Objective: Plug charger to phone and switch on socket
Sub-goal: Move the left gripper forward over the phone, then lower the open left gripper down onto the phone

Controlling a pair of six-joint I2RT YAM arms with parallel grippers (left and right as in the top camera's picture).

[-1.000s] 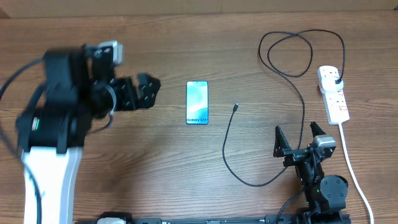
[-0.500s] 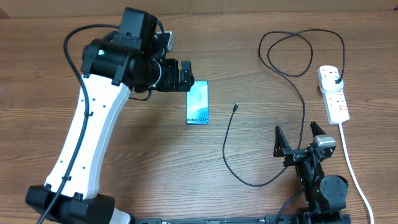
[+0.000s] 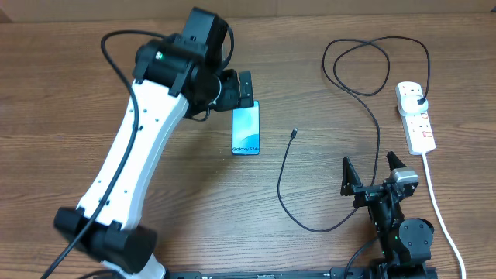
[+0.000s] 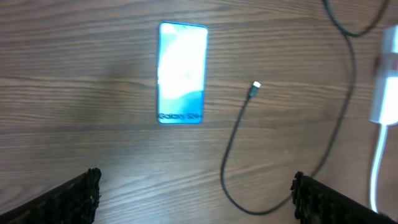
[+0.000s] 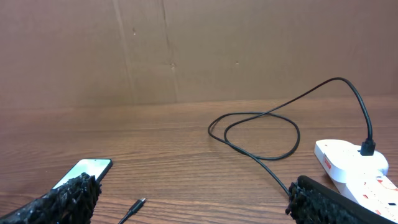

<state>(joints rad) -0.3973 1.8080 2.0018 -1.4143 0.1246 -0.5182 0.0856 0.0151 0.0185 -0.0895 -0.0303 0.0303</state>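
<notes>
The charger cable (image 3: pixel 280 182) lies limp and light between the Galaxy S24 phone (image 3: pixel 246 128) and the white power strip (image 3: pixel 415 116), with its plug end in the strip. Being floppy, it is probably best pinched at the small rigid connector tip (image 3: pixel 294 133), which lies loose beside the phone. The left gripper (image 3: pixel 242 89), over the phone's top end, and the right gripper (image 3: pixel 369 167), near the cable's loop, both gape wide and empty.

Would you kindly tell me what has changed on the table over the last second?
The left gripper swept rightward from the table's left side and is now over the top end of the phone, open and holding nothing. The phone, charger, socket and open right gripper stayed put.
</notes>
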